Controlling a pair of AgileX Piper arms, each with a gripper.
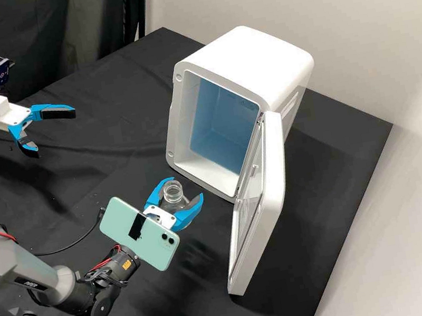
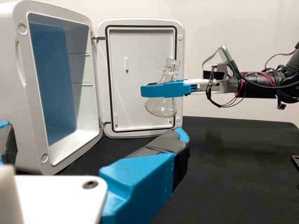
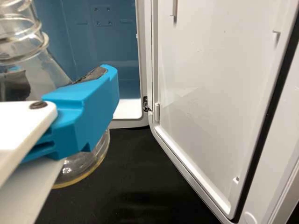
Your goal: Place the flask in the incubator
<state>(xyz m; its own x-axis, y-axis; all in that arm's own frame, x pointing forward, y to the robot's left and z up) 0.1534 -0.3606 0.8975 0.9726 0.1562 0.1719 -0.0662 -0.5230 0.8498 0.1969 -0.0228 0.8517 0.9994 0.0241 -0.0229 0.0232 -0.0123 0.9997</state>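
Note:
The clear glass flask (image 1: 173,190) hangs tilted above the bench, just in front of the open mouth of the white incubator (image 1: 259,59). My right gripper (image 1: 178,201) is shut on the flask (image 2: 163,105), one blue finger (image 3: 84,107) across its body (image 3: 28,51). The incubator's door (image 1: 264,192) stands swung wide open, showing the blue inside (image 1: 221,124). My left gripper (image 1: 43,128) hovers open at the far left of the bench with nothing in it, facing the incubator (image 2: 56,84); one of its fingers (image 2: 149,177) shows close up.
A black cloth (image 1: 112,141) covers the bench, whose right edge (image 1: 381,152) drops off beside the white wall. A green phone (image 1: 137,233) is mounted on the right arm's wrist. Cables (image 1: 69,242) trail on the cloth at the left.

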